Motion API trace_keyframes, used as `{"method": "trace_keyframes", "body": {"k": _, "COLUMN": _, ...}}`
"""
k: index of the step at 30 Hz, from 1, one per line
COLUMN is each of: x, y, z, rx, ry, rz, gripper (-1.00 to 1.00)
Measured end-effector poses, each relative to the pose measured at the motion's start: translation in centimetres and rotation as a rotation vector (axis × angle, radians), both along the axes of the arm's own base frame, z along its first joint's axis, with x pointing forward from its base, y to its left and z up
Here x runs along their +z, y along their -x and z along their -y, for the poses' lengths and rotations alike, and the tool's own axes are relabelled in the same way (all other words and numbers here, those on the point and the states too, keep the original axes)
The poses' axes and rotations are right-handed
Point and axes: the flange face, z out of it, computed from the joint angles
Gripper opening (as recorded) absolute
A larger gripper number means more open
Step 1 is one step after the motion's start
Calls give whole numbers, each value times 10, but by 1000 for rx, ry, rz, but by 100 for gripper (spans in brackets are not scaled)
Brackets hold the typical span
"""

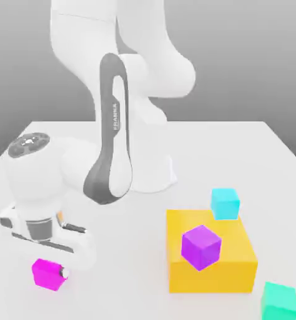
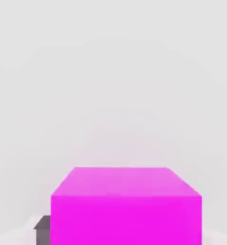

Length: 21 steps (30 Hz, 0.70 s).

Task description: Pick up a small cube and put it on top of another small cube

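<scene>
Gripper (image 1: pixel 58 272) is clamped on the pink cube (image 1: pixel 47 274), down on the table (image 1: pixel 132 281) well off to the exterior view's left of the yellow block (image 1: pixel 228 262). Grip looks off-center, so it might twist or slip on the lift toward the blue cube (image 1: pixel 225 203).

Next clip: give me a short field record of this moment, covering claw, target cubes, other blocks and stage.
claw: down at the table, shut on the magenta cube
magenta cube: on the table, at the exterior view's left
cyan cube: on the back right corner of the yellow block, nothing on it
purple cube: on top of the yellow block
teal cube: on the table, near right corner
stage: grasp made, lift not yet begun
</scene>
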Motion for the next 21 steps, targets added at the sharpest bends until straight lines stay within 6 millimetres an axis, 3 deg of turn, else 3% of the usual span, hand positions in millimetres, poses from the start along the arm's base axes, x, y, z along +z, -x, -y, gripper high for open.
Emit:
{"method": "trace_keyframes", "body": {"k": 3, "x": 33, "y": 1, "z": 0, "rx": -1, "ry": -1, "rz": 0, "gripper": -100}}
{"method": "trace_keyframes", "body": {"k": 4, "x": 43, "y": -2, "z": -10, "rx": 19, "ry": -8, "rz": 3, "gripper": -100}}
{"method": "trace_keyframes", "body": {"k": 6, "x": 62, "y": -10, "z": -49, "rx": 107, "ry": -30, "rz": 9, "gripper": -100}}
{"method": "trace_keyframes", "body": {"k": 8, "x": 80, "y": -18, "z": -103, "rx": 233, "ry": -50, "rz": 14, "gripper": -100}}
{"method": "trace_keyframes", "body": {"k": 10, "x": 97, "y": -17, "z": -159, "rx": 365, "ry": -65, "rz": 15, "gripper": -100}}
{"method": "trace_keyframes", "body": {"k": 11, "x": 105, "y": -14, "z": -173, "rx": 401, "ry": -71, "rz": 16, "gripper": -100}}
{"method": "trace_keyframes", "body": {"k": 16, "x": 143, "y": 18, "z": -259, "rx": 636, "ry": -78, "rz": 14, "gripper": -100}}
{"method": "trace_keyframes", "body": {"k": 21, "x": 172, "y": 73, "z": -337, "rx": 894, "ry": -46, "rz": 5, "gripper": -100}}
